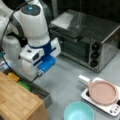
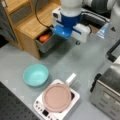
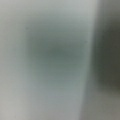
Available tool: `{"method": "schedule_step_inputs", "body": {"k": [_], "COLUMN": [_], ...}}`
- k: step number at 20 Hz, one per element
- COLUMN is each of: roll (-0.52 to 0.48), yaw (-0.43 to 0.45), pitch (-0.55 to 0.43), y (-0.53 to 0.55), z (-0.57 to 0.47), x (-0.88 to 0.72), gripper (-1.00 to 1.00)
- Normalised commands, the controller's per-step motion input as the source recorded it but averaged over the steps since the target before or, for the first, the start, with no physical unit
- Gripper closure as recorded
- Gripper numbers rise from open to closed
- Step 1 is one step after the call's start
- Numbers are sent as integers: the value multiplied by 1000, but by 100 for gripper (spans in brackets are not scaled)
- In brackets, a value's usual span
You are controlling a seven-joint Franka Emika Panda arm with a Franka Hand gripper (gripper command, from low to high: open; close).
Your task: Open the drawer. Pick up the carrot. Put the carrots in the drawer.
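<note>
We see the drawer (image 2: 47, 42) open with the carrot (image 2: 44, 38) inside; the gripper (image 2: 65, 32) hangs just right of it, and we cannot tell its jaws' state.

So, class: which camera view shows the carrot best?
A front view shows the carrot best: bright orange, lying in the open drawer, beside the gripper. In a front view, the drawer shows clearly. The wrist view shows no carrot.

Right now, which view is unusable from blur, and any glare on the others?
Wrist view: fully defocused grey, darker band at its right, nothing identifiable. Both front views: soft; glare streaks the toaster oven top in a front view. The carrot in the open drawer stays readable; the tool is visible.
</note>
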Motion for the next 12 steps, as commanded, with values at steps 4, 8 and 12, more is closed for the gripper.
{"method": "schedule_step_inputs", "body": {"k": [4, 8, 12], "roll": [219, 206, 123], "yaw": [-42, -97, -96], "pitch": [79, 90, 159], "y": [328, 235, 192], "z": [243, 377, 429], "x": [142, 201, 240], "gripper": [-100, -100, -100]}}
